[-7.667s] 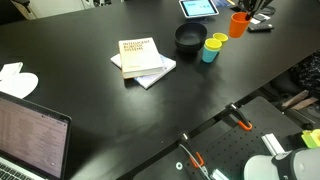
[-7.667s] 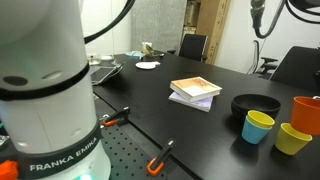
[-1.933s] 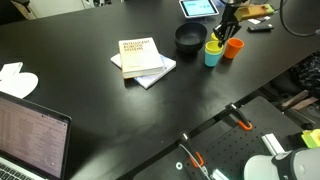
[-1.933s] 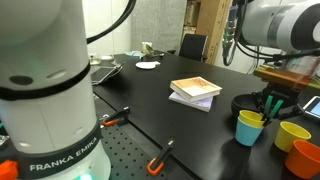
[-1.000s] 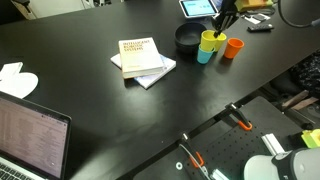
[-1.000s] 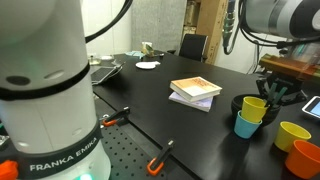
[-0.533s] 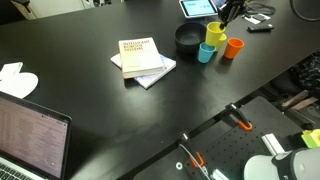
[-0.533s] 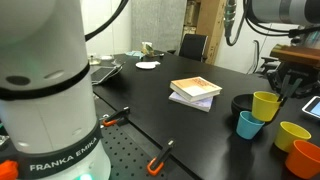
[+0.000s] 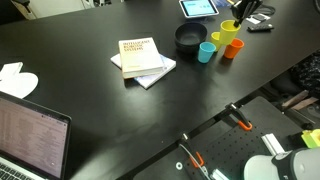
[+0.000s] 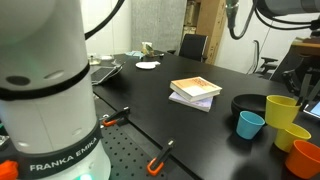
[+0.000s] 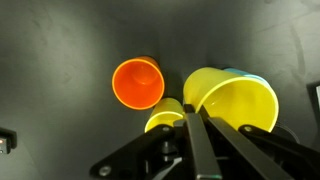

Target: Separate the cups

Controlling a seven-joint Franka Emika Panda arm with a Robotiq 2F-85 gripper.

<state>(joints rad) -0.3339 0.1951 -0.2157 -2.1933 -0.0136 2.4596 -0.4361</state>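
Black counter (image 9: 90, 110) in an office room, carrying a stack of books (image 9: 140, 60), a laptop (image 9: 30, 135), a tablet (image 9: 198, 8) and a black bowl (image 9: 190, 38). The cups stand in a cluster just beside the bowl, towards the far end of the counter.

The pincer (image 11: 192, 118) is closed narrowly on the rim of the lifted yellow cup (image 9: 229, 27), which hangs mouth-up above the counter and close to the others. In the wrist view one finger appears to lie inside the wall and one outside it. The teal cup (image 9: 205, 52) stands empty on the counter near the bowl. A second yellow cup (image 9: 216, 41) and the orange cup (image 9: 232, 49) stand close by, each on its own. None of the cups now sits inside another.

Judged state of the task: the nested pair is parted, and the lifted cup has yet to be set down.

Likely faults from here:
- The hold is on a thin rim only, so the cup may swing or slip out if the arm moves sharply.
- The cluster below is crowded. A descent straight down may land the cup on the orange cup or the second yellow cup, tipping one or nesting the cups anew.
- A sideways sweep at low height may knock the light cups towards the tablet or the bowl.
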